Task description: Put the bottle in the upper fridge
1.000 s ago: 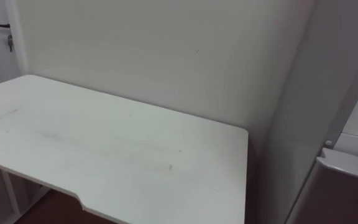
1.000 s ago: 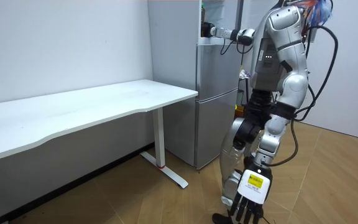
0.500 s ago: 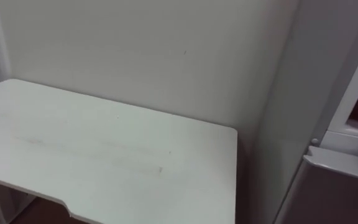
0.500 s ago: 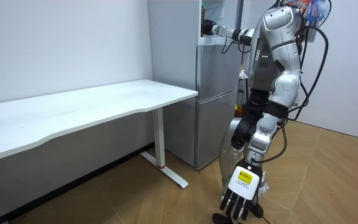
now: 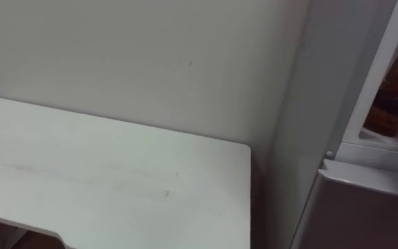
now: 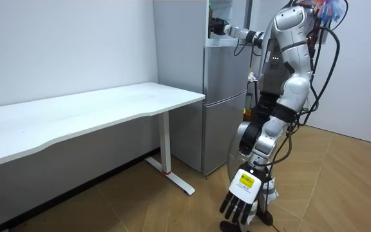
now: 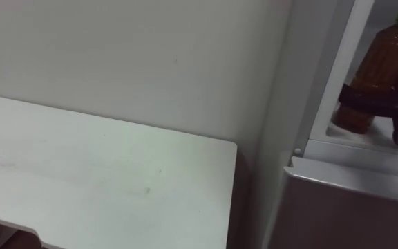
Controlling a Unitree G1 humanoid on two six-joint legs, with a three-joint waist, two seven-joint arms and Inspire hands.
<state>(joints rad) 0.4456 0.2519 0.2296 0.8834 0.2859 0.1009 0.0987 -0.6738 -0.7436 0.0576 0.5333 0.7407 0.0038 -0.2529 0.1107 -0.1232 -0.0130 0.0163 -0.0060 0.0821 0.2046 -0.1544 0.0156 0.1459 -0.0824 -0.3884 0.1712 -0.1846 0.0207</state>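
Observation:
A bottle (image 7: 382, 62) of brown drink with a green cap stands upright inside the open upper fridge compartment (image 7: 365, 142), its base at the white shelf. My right hand (image 7: 391, 105) reaches in from the right, its dark fingers curled round the bottle's lower half. In the room view the right arm stretches out level into the top of the grey fridge (image 6: 224, 103), where the right hand (image 6: 219, 27) is partly hidden. My left hand (image 6: 239, 203) hangs low beside my legs with its fingers straight and nothing in it. The left eye view catches the bottle (image 5: 391, 114) at its right edge.
A long white table (image 7: 102, 173) stands against the wall just left of the fridge, its near corner close to the fridge's side wall (image 7: 299, 76). The shut lower fridge door (image 7: 344, 214) is below the compartment. I stand on a wooden floor (image 6: 340, 187) before the fridge.
The eye view has swung right, bringing the open compartment and bottle into sight. My right hand has drawn back and risen slightly at the fridge opening. The hanging left hand has swung toward the room view's left.

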